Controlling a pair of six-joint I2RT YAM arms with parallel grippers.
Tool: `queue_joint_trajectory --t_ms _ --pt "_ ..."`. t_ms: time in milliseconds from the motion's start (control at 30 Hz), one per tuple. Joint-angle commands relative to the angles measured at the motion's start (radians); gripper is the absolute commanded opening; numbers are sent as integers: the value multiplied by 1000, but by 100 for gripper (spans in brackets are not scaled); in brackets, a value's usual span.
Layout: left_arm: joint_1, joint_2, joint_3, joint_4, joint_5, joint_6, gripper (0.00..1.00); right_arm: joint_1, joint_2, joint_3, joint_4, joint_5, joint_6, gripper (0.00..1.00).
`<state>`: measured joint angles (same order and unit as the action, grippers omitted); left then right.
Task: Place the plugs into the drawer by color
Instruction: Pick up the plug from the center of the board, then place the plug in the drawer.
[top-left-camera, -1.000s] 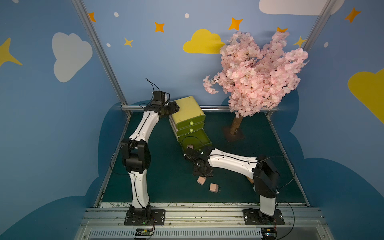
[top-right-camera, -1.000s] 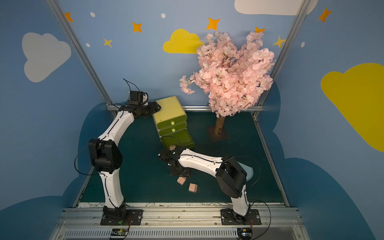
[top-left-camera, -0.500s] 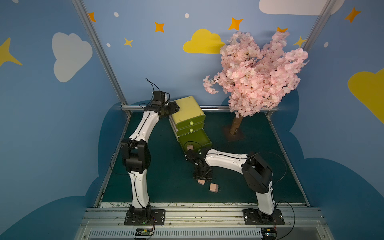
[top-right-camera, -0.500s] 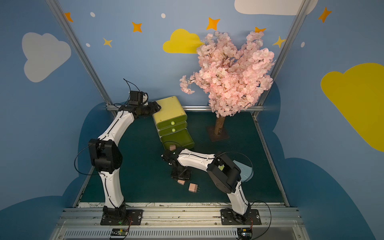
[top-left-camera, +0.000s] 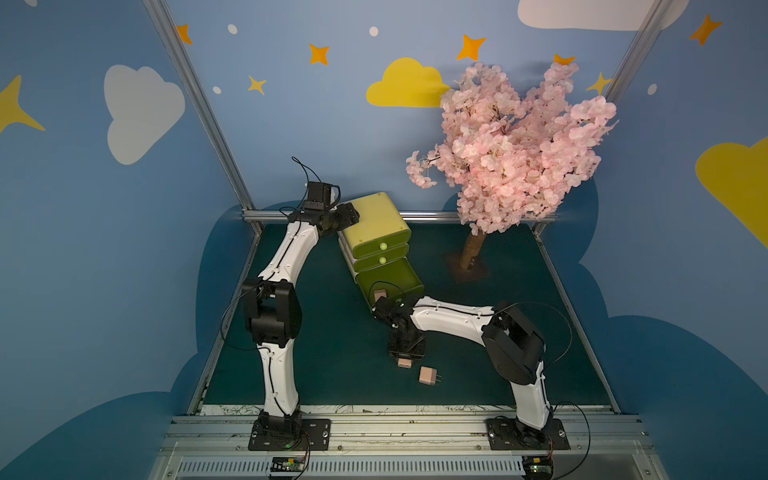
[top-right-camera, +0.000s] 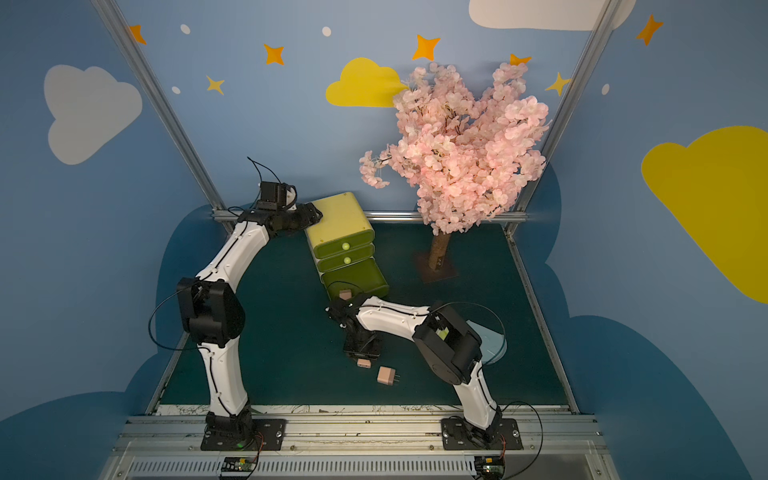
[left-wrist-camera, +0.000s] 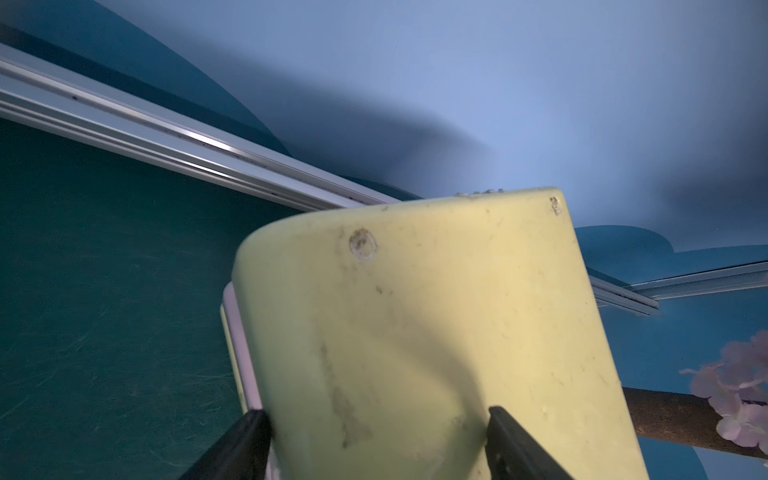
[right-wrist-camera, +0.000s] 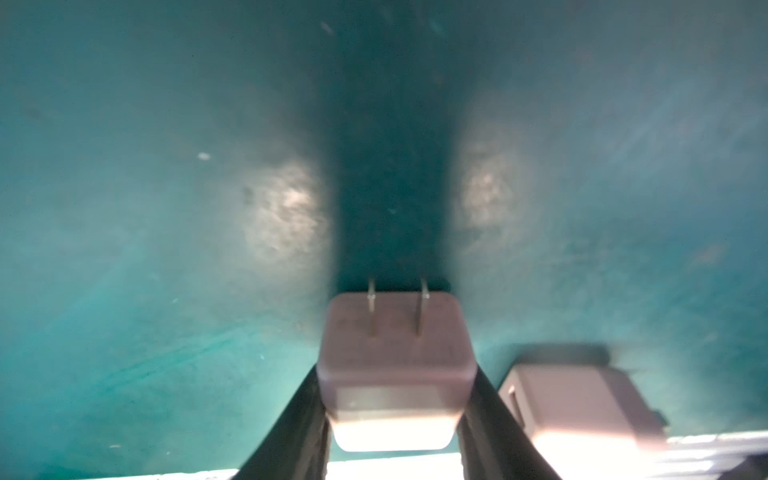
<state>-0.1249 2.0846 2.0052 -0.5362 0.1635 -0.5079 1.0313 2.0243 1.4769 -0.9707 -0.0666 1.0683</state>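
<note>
The yellow-green drawer (top-left-camera: 376, 220) chest stands at the back of the mat, its bottom drawer (top-left-camera: 392, 276) pulled out with one pink plug (top-left-camera: 379, 296) inside. My left gripper (top-left-camera: 347, 216) is shut on the chest's top rear corner; in the left wrist view its fingers (left-wrist-camera: 253, 432) straddle the chest's wall (left-wrist-camera: 415, 311). My right gripper (top-left-camera: 405, 357) points down at the mat, shut on a pink plug (right-wrist-camera: 395, 357), prongs facing away from the camera. A second pink plug (top-left-camera: 428, 376) lies just beside it. Both top views show the same layout.
A pink blossom tree (top-left-camera: 511, 145) stands at the back right on a brown base (top-left-camera: 467, 266). A pale blue disc (top-right-camera: 488, 338) lies behind the right arm's elbow. The mat's front edge meets a metal rail (top-left-camera: 374, 411).
The right arm has lowered over a pink plug, and its jaws have narrowed onto it. The left arm has not moved.
</note>
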Motion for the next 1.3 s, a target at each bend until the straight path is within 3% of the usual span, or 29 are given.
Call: queue_joint_trajectory --t_ms 0,233,367,467,833,1267 --pt "-27 3 -26 -118 20 33 81 -10 -99 47 -5 88 -182 22" --pt "-27 -3 -22 -117 13 35 81 -18 -282 24 145 195 -522 19" --pt "-28 0 -23 -116 20 27 81 -35 -262 95 164 295 -669 20" --pt "-30 0 -22 -116 18 28 81 -64 -187 195 161 289 -754 20" --pt "-32 0 -18 -116 10 32 81 -171 82 504 105 211 -868 20" --pt "-32 6 -14 -116 11 34 81 -224 195 551 125 139 -886 21"
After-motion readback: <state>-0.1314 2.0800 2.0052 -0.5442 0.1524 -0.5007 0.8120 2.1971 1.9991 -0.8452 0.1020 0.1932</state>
